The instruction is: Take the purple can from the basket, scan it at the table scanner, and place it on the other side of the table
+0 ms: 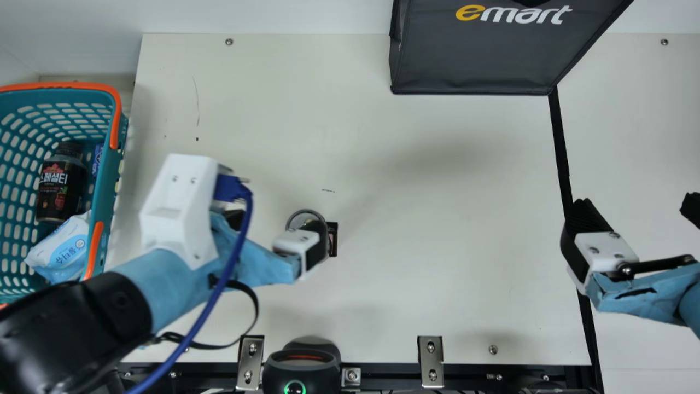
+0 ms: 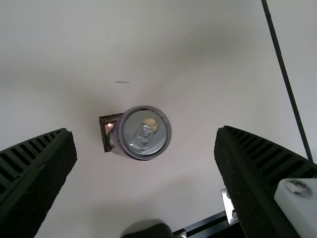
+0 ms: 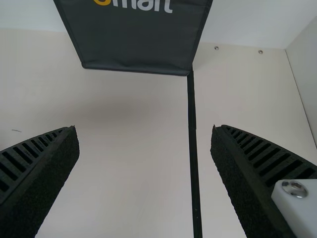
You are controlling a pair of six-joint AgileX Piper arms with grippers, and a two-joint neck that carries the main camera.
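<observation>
The left gripper is spread wide, its 2 ribbed fingers well apart and holding nothing; in the left wrist view the purple can appears between them, with a gap on both sides. The can is upright on the table, just by a dark square that it partly hides; whether its base rests on that square I cannot tell. Its round lid is bare silver with a raised rim and a pull tab, next to a pale yellowish oval. A narrow strip of the side shows, dark with purple. The lid faces up and the long axis stands vertical; on the lid, the oval lies on the side toward the dark grey bag at the table's far edge.

At the near edge is a black device with a green ring light. The basket, teal with orange trim, stands at the left, holding a dark bottle and a white-and-blue pack. Over the table's right side, the right gripper is also wide open, with nothing in its grasp.
</observation>
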